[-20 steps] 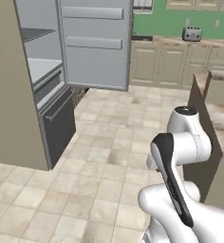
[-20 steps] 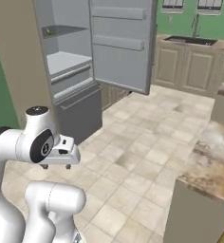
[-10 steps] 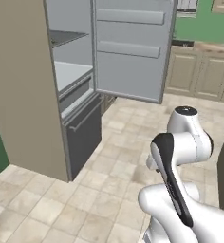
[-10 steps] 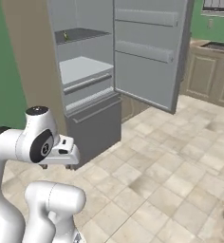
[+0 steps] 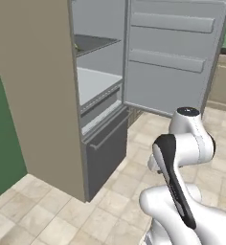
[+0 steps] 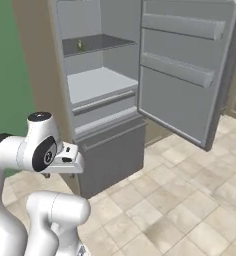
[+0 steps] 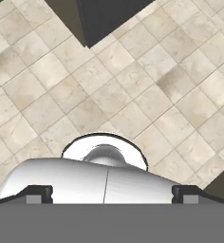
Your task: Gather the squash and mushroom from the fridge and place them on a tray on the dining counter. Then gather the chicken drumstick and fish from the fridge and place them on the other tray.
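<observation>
The tall grey metallic fridge (image 5: 100,95) stands with its wide door (image 5: 175,52) swung fully open, 2 moulded shelf ledges showing on the door's inner face. Inside are a dark upper shelf (image 6: 97,44) and a pale lower shelf (image 6: 100,82), with a closed grey drawer front (image 6: 112,157) beneath them. On the dark upper shelf, toward its front left, sits 1 small greenish item (image 6: 80,45), too small to identify.

The two-finger gripper (image 7: 111,192) points straight down at the beige tiled floor (image 7: 133,90), tucked close in front of the robot's own body. Its 2 dark fingertips (image 7: 38,193) stand at the far edges of the hand view, jaws spread wide with nothing between them.

The fridge lies ahead of the arm and above the hand; in the hand view just its dark lower corner (image 7: 102,16) shows at the top, well apart from the fingertips. The shelf item sits high above and forward of the gripper, well apart.
</observation>
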